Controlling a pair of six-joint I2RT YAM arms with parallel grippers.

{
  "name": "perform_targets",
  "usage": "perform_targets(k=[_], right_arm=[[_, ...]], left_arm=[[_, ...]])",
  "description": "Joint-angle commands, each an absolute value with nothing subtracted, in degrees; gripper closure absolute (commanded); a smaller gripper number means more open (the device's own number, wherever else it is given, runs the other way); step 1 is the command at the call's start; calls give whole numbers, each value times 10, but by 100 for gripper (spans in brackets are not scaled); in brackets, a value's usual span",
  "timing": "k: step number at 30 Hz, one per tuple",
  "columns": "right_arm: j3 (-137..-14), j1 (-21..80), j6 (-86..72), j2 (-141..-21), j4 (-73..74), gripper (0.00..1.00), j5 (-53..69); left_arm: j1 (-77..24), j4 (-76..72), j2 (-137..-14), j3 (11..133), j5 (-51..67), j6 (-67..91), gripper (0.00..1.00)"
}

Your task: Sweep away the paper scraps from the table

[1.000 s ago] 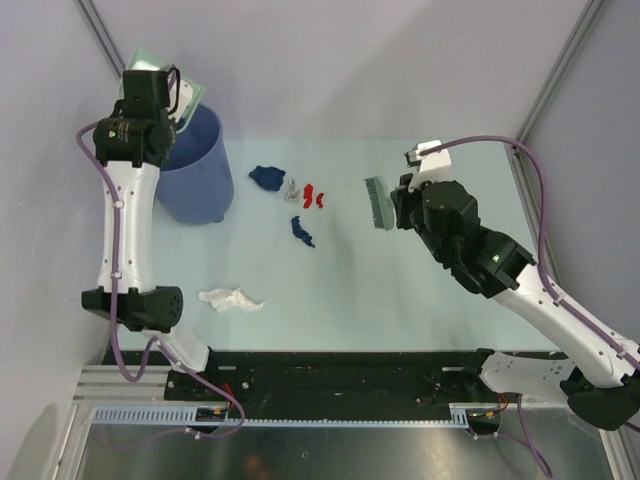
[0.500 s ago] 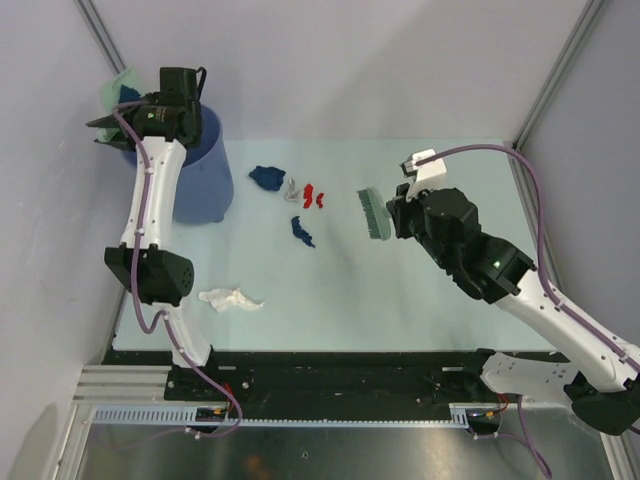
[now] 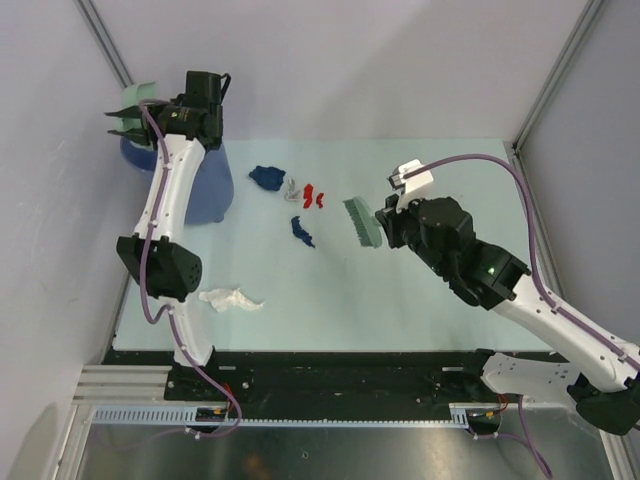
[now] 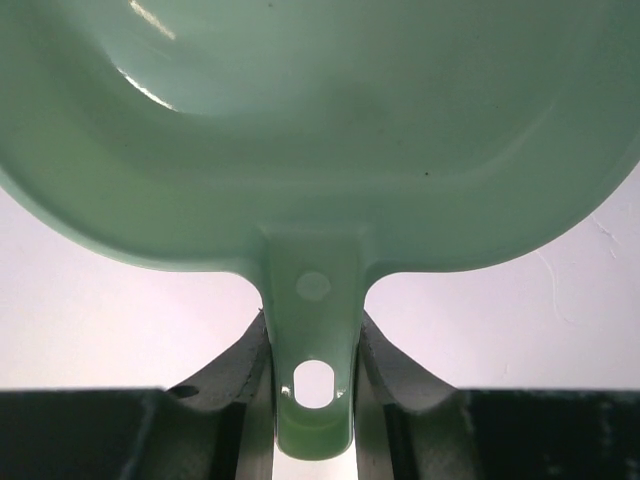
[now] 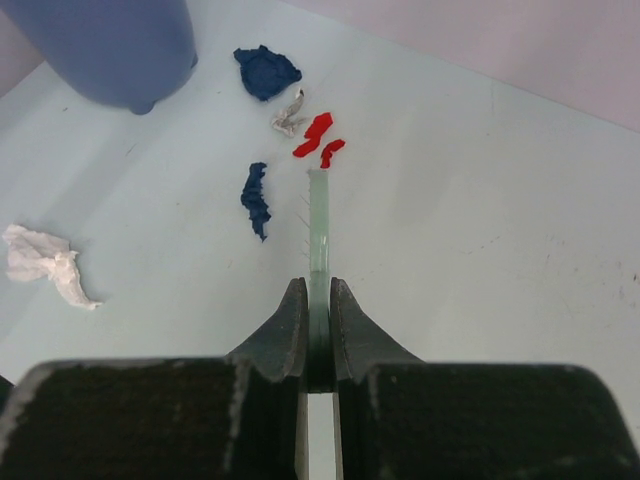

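Note:
My left gripper [image 3: 150, 110] is shut on the handle of the mint-green dustpan [image 4: 320, 140], held high over the blue bucket [image 3: 200, 185] at the table's far left; the pan [image 3: 130, 105] sticks out left. My right gripper [image 3: 385, 225] is shut on the mint-green brush [image 3: 360, 222], held over the pale table [image 3: 400, 300] just right of the scraps. On the table lie a dark blue wad [image 3: 266, 177], a grey scrap [image 3: 292, 190], red scraps [image 3: 314, 195], a second dark blue scrap [image 3: 302, 232] and a white wad [image 3: 230, 299]. The right wrist view shows the brush [image 5: 318, 215] edge-on, near the red scraps [image 5: 318, 135].
White walls with metal corner rails close the table at the back and sides. The bucket also shows in the right wrist view [image 5: 110, 45]. The arm bases and a black rail run along the near edge.
My left arm has swung the dustpan up and left, over the bucket's far-left rim. My right gripper has carried the brush left, closer to the scraps. The scraps have not moved.

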State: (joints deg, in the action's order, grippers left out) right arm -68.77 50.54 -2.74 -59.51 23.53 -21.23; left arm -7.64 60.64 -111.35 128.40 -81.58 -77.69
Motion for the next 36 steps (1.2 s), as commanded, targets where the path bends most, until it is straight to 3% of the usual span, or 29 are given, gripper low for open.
perform_targets(k=[1, 5, 7, 13, 16, 23, 27, 30, 33, 36], right_arm=[[-680, 509, -17, -581, 192, 100, -207], [-679, 508, -27, -585, 181, 100, -202], [-678, 507, -43, -598, 159, 100, -147], [-677, 516, -190, -720, -38, 100, 168], [-686, 537, -281, -828, -169, 100, 233], [-808, 579, -405, -1062, -285, 100, 215], [-946, 603, -432, -1230, -200, 100, 206], [-1042, 606, -434, -1293, -120, 100, 175], [-1035, 588, -408, -1292, -62, 100, 116], [-932, 557, -387, -1234, -61, 100, 78]], left_arm=[[-81, 593, -1112, 1331, -836, -812, 100], [-81, 588, -1133, 1473, -772, -796, 100], [-82, 582, -1115, 1482, -708, -774, 100], [-82, 577, -947, 1355, -521, -546, 100], [-82, 577, -867, 1288, -428, -457, 100], [-82, 578, -726, 1090, -293, -342, 100], [-82, 578, -683, 1026, -256, -322, 100], [-82, 578, -671, 1001, -255, -320, 100], [-82, 577, -668, 984, -254, -321, 100], [-82, 578, -662, 964, -251, -320, 100]])
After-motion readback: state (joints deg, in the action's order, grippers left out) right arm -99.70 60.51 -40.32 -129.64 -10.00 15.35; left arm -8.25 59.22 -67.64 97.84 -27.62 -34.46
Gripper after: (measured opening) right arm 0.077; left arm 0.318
